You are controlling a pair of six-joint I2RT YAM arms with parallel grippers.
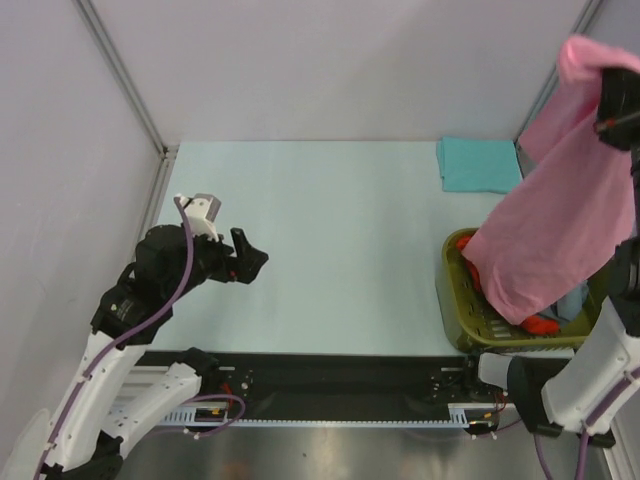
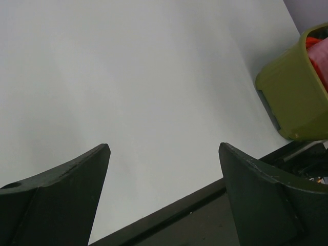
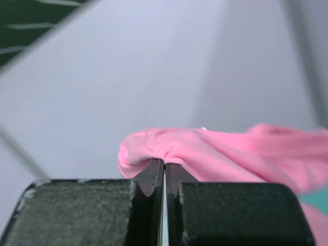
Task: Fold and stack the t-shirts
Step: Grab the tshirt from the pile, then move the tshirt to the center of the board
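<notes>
**A:** What do we find at the far left?

**B:** We see the left arm held well above the pale table [image 1: 330,220]. Its left gripper [image 1: 246,258] points toward the right. The jaws are spread wide with nothing between them, only the tabletop showing in the gap.

**A:** And as we move right?

**B:** Toward the far right corner a teal t-shirt [image 1: 478,163] lies folded flat on the table. Nearer us, by the table's right edge, sits an olive-green basket [image 1: 455,290].

**A:** Where is the shirt being handled?

**B:** It hangs in the air. The right arm reaches up high at the right edge, and its right gripper [image 3: 164,166] has its jaws pinched tight on a bunched fold of the pink t-shirt [image 1: 545,230]. The cloth drapes down over the basket and hides most of its inside. Under the hem we glimpse an orange-red t-shirt [image 1: 543,324] and a grey-blue t-shirt [image 1: 575,303] in the basket.
</notes>
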